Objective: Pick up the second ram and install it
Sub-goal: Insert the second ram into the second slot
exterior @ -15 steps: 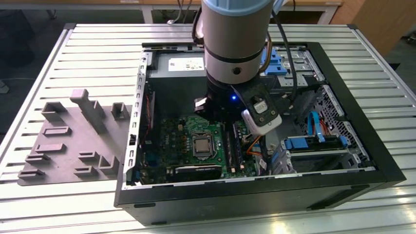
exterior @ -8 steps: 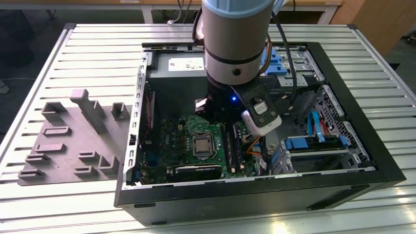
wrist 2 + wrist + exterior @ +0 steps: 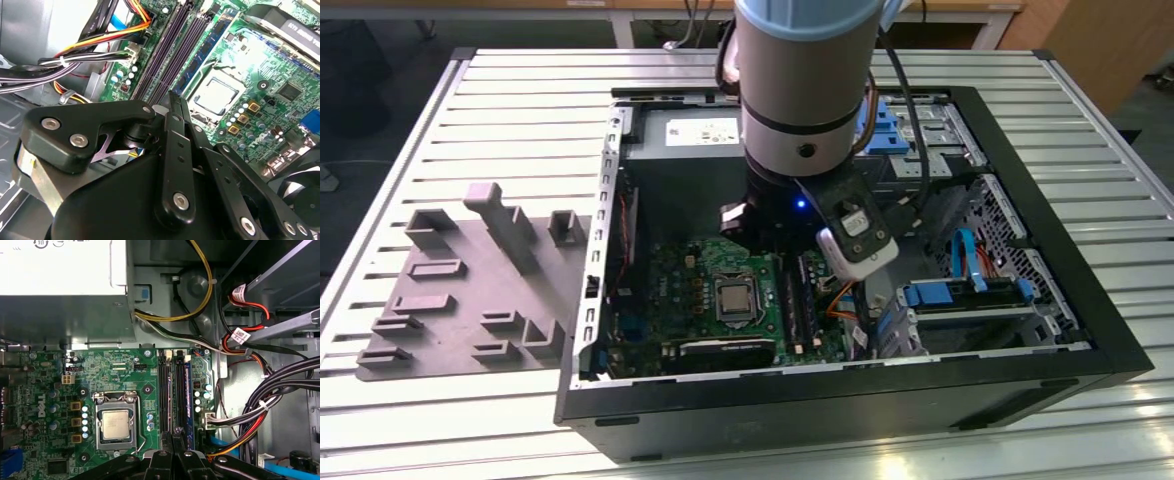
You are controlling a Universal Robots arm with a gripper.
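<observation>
My gripper (image 3: 173, 98) hangs low inside the open computer case (image 3: 1067, 330), just above the long black slots (image 3: 165, 390) of the green board (image 3: 125, 370). In both wrist views its two fingers (image 3: 170, 440) are pressed together, and I cannot make out anything between them. A dark memory stick with small chips (image 3: 209, 47) stands seated in the slot nearest the processor. It is also visible as a bluish strip (image 3: 188, 400). I cannot tell whether it is the second ram. In the exterior view the arm (image 3: 801, 120) hides the fingertips.
A grey moulded tray (image 3: 467, 290) with raised blocks lies at the exterior view's left of the case. Bundled cables (image 3: 260, 390), a power supply (image 3: 60, 270) and drive bays (image 3: 961, 300) crowd the case around the board. The processor socket (image 3: 116, 425) sits beside the slots.
</observation>
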